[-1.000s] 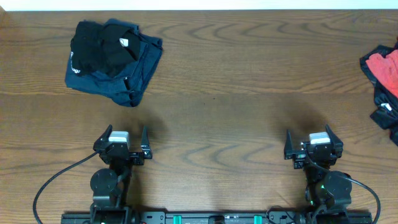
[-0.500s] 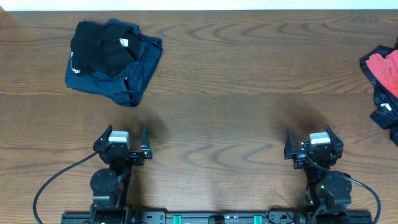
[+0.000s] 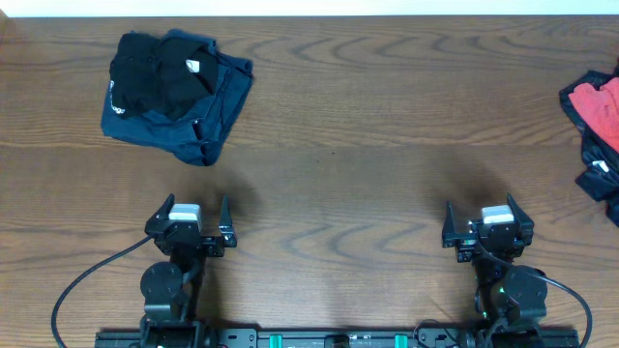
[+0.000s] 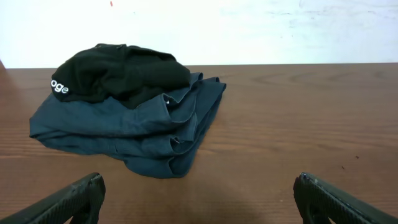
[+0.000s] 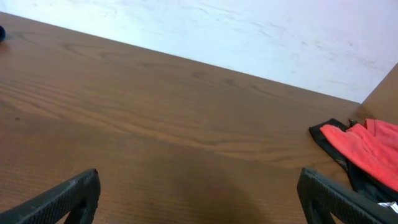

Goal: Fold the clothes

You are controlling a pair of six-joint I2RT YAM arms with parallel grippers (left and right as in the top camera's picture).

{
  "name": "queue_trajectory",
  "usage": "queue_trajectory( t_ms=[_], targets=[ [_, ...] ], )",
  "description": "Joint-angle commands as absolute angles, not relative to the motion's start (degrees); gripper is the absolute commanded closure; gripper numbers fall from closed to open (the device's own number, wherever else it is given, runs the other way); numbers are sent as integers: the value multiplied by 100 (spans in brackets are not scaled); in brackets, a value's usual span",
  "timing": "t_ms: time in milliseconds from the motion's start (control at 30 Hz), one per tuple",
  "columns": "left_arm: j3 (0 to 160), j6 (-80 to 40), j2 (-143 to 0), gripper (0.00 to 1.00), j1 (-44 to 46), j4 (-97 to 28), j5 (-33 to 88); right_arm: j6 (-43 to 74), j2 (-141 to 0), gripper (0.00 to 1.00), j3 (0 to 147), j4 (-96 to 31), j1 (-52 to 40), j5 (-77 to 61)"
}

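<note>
Left gripper (image 3: 191, 213) and right gripper (image 3: 480, 215) hang wide open and empty, parked. Navy-black stack (image 3: 174, 92) looks folded and set aside; your next is likely the red pile (image 3: 595, 104).

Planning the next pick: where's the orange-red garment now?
Overhead, the orange-red garment lies at the table's right edge, on dark clothing, beyond the right pincer.

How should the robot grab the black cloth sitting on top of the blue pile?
Probably pinch the crumpled black garment at its raised, bunched hump, coming down from above. It sits mounded on the folded navy garment, so a side approach might catch the navy layers too. The left gripper is nearest, its fingers open.
</note>
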State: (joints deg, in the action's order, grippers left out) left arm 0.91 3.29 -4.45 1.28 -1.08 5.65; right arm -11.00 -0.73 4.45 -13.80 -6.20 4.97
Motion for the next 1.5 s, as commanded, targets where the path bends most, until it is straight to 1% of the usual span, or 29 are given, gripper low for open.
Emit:
queue_trajectory(
  t_ms=[0,133,200,333,467,733,1000,1100,1267,1467],
  targets=[
    [25,421,-436,2,99,-336,749,-1037,-56,1,423,-1363,-681,578],
    [25,237,-436,2,99,-338,764,-1035,-56,1,423,-1363,-681,576],
    [25,-397,-436,2,99,-340,845,-1026,-56,1,423,-1367,-681,464],
    [25,-1643,-475,2,99,-338,856,-530,-56,1,423,-1374,-681,-235],
    [25,-2053,-775,2,99,-338,858,-49,-56,1,423,-1367,-681,-620],
    [25,-2182,-1673,2,99,-314,1024,1007,-56,1,423,-1347,-681,-1052],
    [154,-2174,-1992,2,99,-89,1608,1024,-56,1,443,-1347,-681,-1100],
    [486,-2082,-1992,2,99,106,1608,1022,-56,1,552,-1347,-681,-1166],
    [1319,-1391,-2001,2,99,-97,1579,1022,-193,1,956,-1417,-681,-1229],
    [2257,-1135,-2099,2,99,-582,1584,1024,-1142,1,1754,-1776,-681,-1229]
  ],
)
